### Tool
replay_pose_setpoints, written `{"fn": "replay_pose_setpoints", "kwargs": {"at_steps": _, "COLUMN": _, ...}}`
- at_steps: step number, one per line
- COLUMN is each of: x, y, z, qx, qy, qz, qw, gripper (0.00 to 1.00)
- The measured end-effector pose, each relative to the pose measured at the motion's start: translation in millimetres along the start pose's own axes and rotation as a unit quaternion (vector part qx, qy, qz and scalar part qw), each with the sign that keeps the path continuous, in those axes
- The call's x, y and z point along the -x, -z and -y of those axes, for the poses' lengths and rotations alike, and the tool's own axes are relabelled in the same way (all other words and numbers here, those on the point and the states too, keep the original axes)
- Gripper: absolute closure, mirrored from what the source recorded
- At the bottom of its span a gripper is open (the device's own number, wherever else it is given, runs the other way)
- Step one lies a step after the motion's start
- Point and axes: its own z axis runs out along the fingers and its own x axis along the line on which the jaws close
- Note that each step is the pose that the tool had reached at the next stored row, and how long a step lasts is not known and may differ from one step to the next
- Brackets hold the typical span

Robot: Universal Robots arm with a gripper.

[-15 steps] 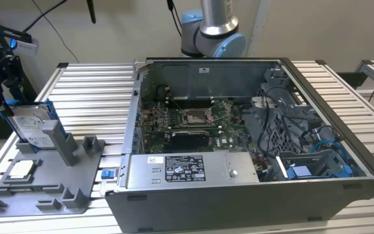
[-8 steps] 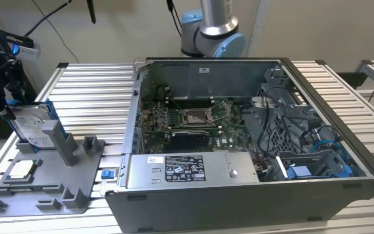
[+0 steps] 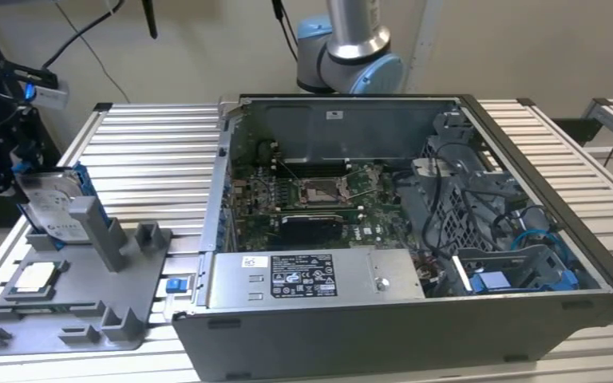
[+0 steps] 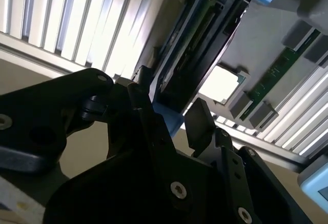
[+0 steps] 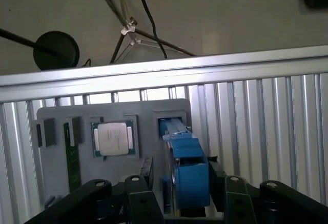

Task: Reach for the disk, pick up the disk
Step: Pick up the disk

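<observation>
The disk (image 3: 57,209) stands on edge in a slot of the grey stand (image 3: 83,311), at the exterior view's left. It is silver with a white label and a bright blue frame. My black gripper (image 3: 13,171) is at the disk's upper end. In the first wrist view the gripper (image 5: 184,190) is open and straddles the blue-edged disk (image 5: 187,172), one finger (image 5: 137,198) on each side. In the second wrist view the gripper (image 4: 170,108) has the blue corner between its tips, with a sliver of light by one finger (image 4: 199,119). The disk (image 4: 192,55) still sits in the stand.
A small square pale chip (image 5: 113,138) and a green memory stick (image 5: 72,157) lie in the stand beside the disk. An open computer case (image 3: 392,319) takes up the middle of the slatted metal table (image 3: 147,152). Black equipment and cables hang beyond the table's left edge.
</observation>
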Motion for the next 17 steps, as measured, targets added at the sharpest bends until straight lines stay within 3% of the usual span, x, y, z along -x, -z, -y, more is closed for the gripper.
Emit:
{"fn": "replay_pose_setpoints", "kwargs": {"at_steps": 9, "x": -1.8, "y": -15.8, "z": -0.1, "qx": -0.0002, "qy": 0.01, "qz": 0.001, "qw": 1.0, "gripper": 0.0}}
{"fn": "replay_pose_setpoints", "kwargs": {"at_steps": 17, "x": -1.9, "y": -26.4, "z": -0.1, "qx": -0.0031, "qy": 0.016, "qz": 0.007, "qw": 0.9998, "gripper": 0.0}}
